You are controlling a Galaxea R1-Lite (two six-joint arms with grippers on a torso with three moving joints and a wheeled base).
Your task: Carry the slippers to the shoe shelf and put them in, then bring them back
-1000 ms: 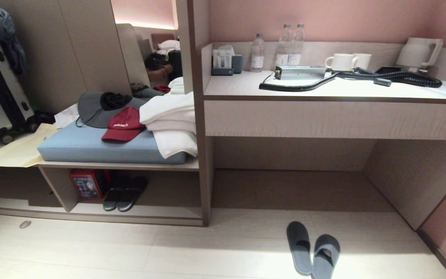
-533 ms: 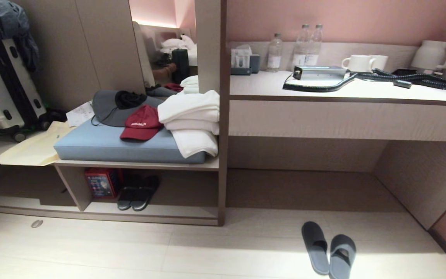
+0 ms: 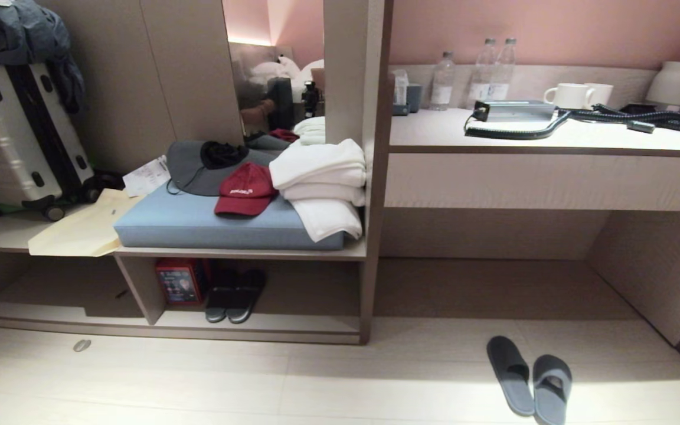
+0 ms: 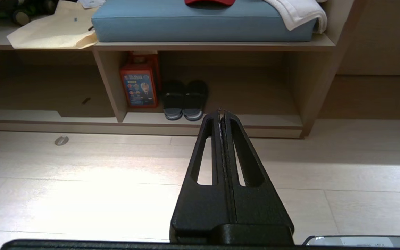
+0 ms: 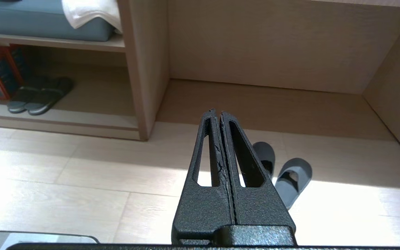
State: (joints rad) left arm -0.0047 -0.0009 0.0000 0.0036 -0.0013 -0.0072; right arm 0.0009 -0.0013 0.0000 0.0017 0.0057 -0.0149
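Note:
The slippers (image 3: 511, 372), a grey-blue pair, lie side by side on the pale floor at the lower right of the head view, in front of the open bay under the desk. The shoe shelf (image 3: 310, 321) is the low compartment under the blue cushion, left of the slippers. Neither arm shows in the head view. In the right wrist view my right gripper (image 5: 217, 113) is shut and empty above the floor, with the slippers (image 5: 299, 166) just beyond it, one partly hidden behind a finger. My left gripper (image 4: 222, 111) is shut and empty, pointing at the shoe shelf (image 4: 266, 119).
Dark shoes (image 3: 235, 295) and a red box (image 3: 177, 282) stand in the shelf's left part. A blue cushion (image 3: 210, 221) above carries a cap and towels. A suitcase (image 3: 15, 136) stands far left. The desk counter (image 3: 552, 139) holds cups, bottles and a kettle. A small oval object (image 3: 82, 345) lies on the floor.
The whole head view has shifted to the right, so the camera has moved leftward. The slippers lie as before on the floor.

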